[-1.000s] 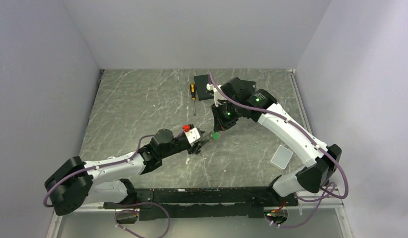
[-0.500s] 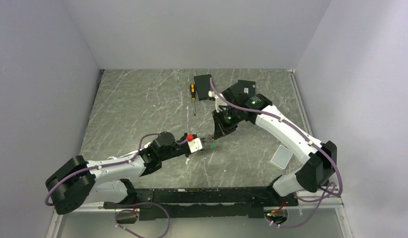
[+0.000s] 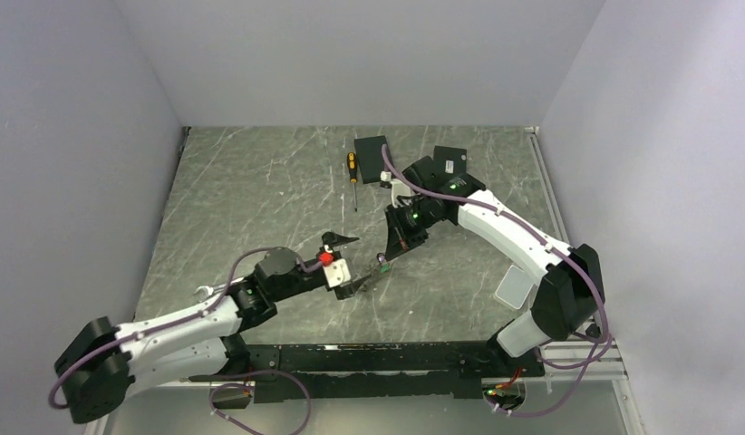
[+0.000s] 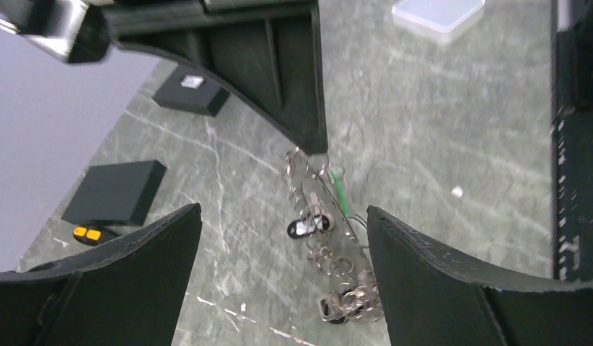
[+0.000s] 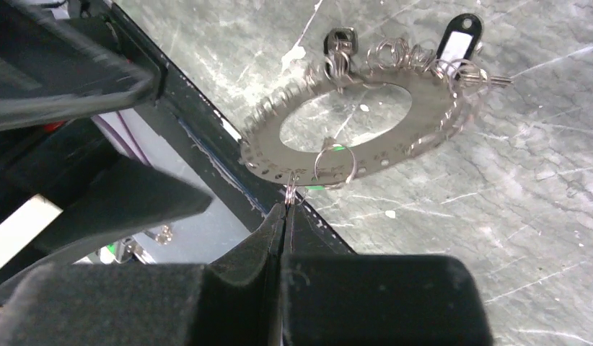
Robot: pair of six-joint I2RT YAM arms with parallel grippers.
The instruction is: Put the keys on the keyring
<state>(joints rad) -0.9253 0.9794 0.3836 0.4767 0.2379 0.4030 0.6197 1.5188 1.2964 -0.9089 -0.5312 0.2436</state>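
Grey marbled table (image 3: pixel 260 181). The left arm (image 3: pixel 178 322) reaches in from the near left and the right arm (image 3: pixel 505 227) bends over from the right. They meet near the table's middle.

Two flat black boxes at the far side. One (image 3: pixel 371 147) is plain. The other (image 3: pixel 450 156) has a small white label too small to read, and the right arm partly covers it. A clear plastic tub (image 3: pixel 515 287) sits near right; the left wrist view cuts it off at its top edge. A black-and-yellow screwdriver (image 3: pixel 353 168) lies just left of the plain box.

Right gripper (image 5: pixel 285 209): fingers clamped tight together, pinching a small wire loop on the rim of the keyring (image 5: pixel 423 133). The keyring is a flat metal band with a row of holes, hanging off the table below the fingertips.

Left gripper (image 4: pixel 279 216): fingers spread wide, nothing between them, facing the hanging bunch. In the right wrist view it is only a dark blur at left.

From above, the keyring is a dark speck at the right fingertips, shape unreadable.

Keys (image 4: pixel 344 303) dangle on small split rings, tangled. I cannot tell whether the lowest touch the table. One black tag (image 5: pixel 459 32) has a pale window with no legible writing. A green tag (image 4: pixel 339 191) hangs among them.
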